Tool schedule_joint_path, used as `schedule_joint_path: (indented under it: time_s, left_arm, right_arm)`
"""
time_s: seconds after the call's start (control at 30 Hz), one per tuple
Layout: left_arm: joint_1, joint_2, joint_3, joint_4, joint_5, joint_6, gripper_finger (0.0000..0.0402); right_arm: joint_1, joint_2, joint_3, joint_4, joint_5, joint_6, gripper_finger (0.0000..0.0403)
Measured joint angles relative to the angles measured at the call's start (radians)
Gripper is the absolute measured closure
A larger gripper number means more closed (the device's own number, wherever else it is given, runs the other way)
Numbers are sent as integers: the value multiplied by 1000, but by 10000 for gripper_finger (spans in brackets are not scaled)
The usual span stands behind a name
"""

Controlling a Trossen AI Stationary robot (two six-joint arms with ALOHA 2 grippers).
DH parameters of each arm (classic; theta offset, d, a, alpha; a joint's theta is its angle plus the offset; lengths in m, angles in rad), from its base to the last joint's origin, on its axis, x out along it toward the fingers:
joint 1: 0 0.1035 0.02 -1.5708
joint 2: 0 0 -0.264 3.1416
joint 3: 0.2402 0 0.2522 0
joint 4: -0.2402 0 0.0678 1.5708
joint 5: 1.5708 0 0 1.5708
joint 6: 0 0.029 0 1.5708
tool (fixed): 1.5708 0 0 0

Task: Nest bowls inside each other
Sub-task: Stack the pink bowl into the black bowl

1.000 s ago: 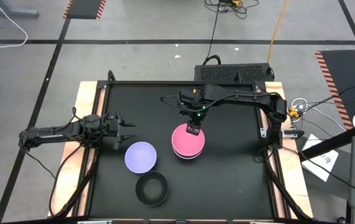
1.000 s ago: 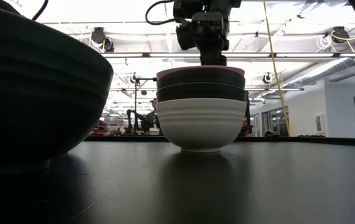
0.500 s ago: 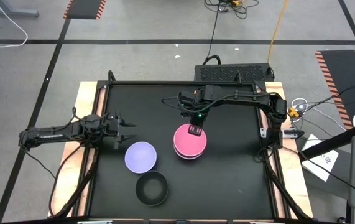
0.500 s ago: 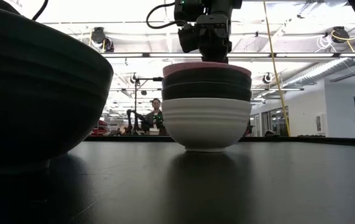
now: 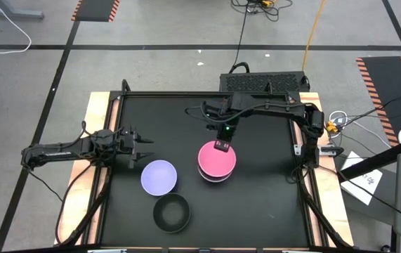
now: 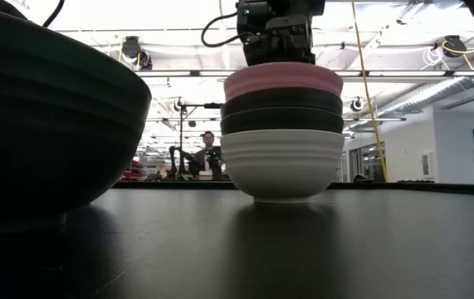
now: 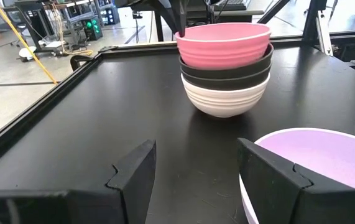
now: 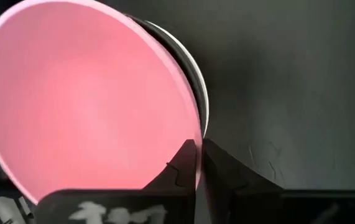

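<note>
A pink bowl (image 5: 217,160) tops a stack of two black bowls (image 6: 282,112) nested in a white bowl (image 6: 282,164), which stands on the table's middle. My right gripper (image 5: 221,145) is shut on the pink bowl at its far side. A lavender bowl (image 5: 159,176) and a lone black bowl (image 5: 171,213) stand upright on the mat, left of and nearer than the stack. My left gripper (image 5: 138,144) hangs open at the table's left, just short of the lavender bowl (image 7: 317,155), touching nothing. My right gripper pinches the pink bowl's rim (image 8: 196,134) at its far side, one finger inside the bowl and one outside. The fingers come from above, pointing steeply down. The bowl stays upright in the top black bowl, with much of its wall (image 6: 282,80) showing above it.
The black mat (image 5: 270,204) has a raised frame around it. The lone black bowl (image 6: 46,124) fills the low view's left. Bare mat lies right of the stack and along the far side. A person shows far off in the room behind.
My right gripper has shifted a little toward the table's right and near edges, and the whole stack has slid along with it. The pink bowl now stands higher out of the black bowls than a second ago.
</note>
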Motion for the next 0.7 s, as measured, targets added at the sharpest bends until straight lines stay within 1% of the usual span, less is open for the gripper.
schedule_joint_path:
  time_s: [0.2,0.43,0.53,0.7]
  left_arm:
    - [0,0,0,0,0,0,177]
    - [0,0,0,0,0,0,177]
    - [0,0,0,0,0,0,177]
    - [0,0,0,0,0,0,177]
  right_arm:
    - [1,0,0,-35,0,3,401]
    - [5,0,0,-2,3,1,402]
    - [12,20,0,10,3,-4,402]
    - [15,75,0,-28,4,-4,402]
